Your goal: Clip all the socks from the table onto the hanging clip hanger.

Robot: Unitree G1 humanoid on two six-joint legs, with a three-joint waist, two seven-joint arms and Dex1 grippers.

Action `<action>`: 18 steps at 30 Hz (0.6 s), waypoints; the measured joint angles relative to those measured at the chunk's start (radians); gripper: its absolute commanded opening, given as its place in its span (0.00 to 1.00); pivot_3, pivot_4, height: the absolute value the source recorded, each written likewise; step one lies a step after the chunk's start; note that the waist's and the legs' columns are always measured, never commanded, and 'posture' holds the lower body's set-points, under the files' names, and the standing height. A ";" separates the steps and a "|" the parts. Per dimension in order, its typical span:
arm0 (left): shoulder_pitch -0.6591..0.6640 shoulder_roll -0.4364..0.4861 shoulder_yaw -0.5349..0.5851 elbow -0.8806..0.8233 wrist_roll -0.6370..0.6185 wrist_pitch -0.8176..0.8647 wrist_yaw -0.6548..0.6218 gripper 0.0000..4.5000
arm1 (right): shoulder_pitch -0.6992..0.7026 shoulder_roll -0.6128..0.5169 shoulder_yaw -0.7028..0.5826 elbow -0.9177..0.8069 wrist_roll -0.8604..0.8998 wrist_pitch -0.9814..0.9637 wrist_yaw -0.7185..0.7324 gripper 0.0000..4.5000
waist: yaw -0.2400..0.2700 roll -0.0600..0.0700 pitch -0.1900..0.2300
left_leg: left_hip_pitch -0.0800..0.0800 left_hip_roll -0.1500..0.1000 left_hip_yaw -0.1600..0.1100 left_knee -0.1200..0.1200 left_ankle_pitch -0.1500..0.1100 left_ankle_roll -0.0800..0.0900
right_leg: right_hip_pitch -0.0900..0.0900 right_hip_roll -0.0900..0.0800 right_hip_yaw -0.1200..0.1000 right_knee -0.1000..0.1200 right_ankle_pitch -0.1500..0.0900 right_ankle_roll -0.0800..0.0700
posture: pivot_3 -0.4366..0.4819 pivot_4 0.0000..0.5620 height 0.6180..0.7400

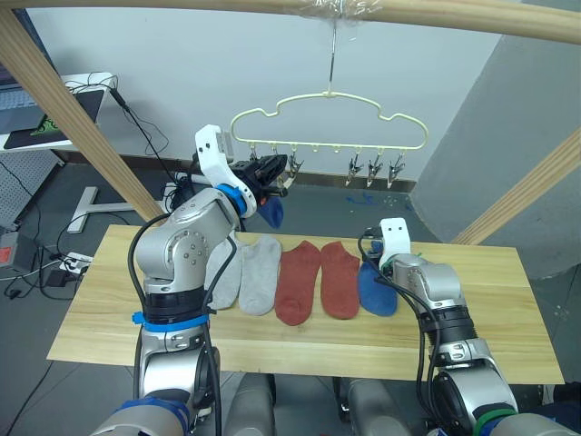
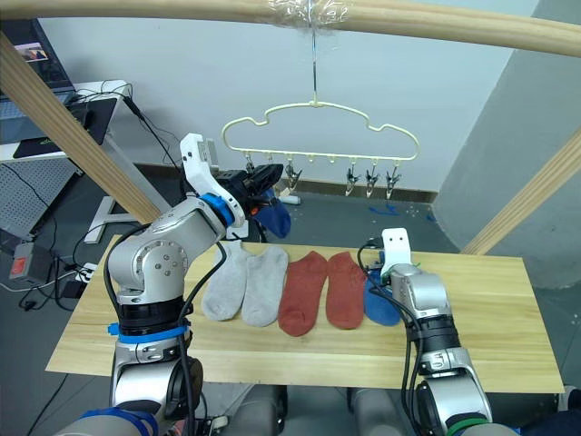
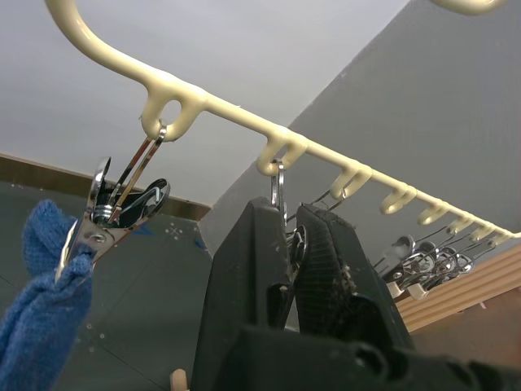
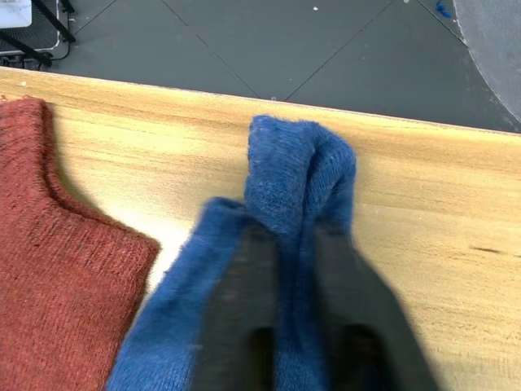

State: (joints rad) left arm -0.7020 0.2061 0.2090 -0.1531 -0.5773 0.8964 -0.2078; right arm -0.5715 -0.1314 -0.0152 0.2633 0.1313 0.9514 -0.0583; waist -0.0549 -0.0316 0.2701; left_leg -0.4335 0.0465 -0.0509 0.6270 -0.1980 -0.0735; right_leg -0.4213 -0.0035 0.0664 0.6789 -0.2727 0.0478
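The pale-yellow clip hanger hangs by its hook from the top pole. One blue sock dangles from its leftmost clip. My left gripper is raised to the hanger and shut on the clip beside it. Several more clips hang free toward the hanger's right end. On the table lie two grey socks, two rust red socks and a second blue sock. My right gripper rests on the table, shut on a bunched fold of that blue sock.
A wooden pole frame slants up behind the table on both sides, with a crossbar overhead. A desk with a laptop and floor cables stand at the back left. Bare tabletop lies to the right of the socks.
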 measured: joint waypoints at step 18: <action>-0.027 0.009 0.096 0.060 -0.118 0.057 0.001 0.04 | 0.052 -0.093 0.062 -0.495 0.060 0.265 0.173 0.01 | -0.004 0.000 0.000 | 0.000 0.000 -0.001 0.000 0.000 0.000 | 0.000 0.000 -0.001 0.000 0.000 0.001 | 0.41 0.43 1.00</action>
State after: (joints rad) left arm -0.7294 0.2154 0.3053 -0.0933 -0.6952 0.9533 -0.2069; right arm -0.5195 -0.2246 0.0465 -0.2314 0.1916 1.2160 0.1146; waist -0.0590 -0.0316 0.2701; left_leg -0.4335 0.0465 -0.0516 0.6270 -0.1980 -0.0736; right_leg -0.4215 -0.0035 0.0656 0.6792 -0.2731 0.0485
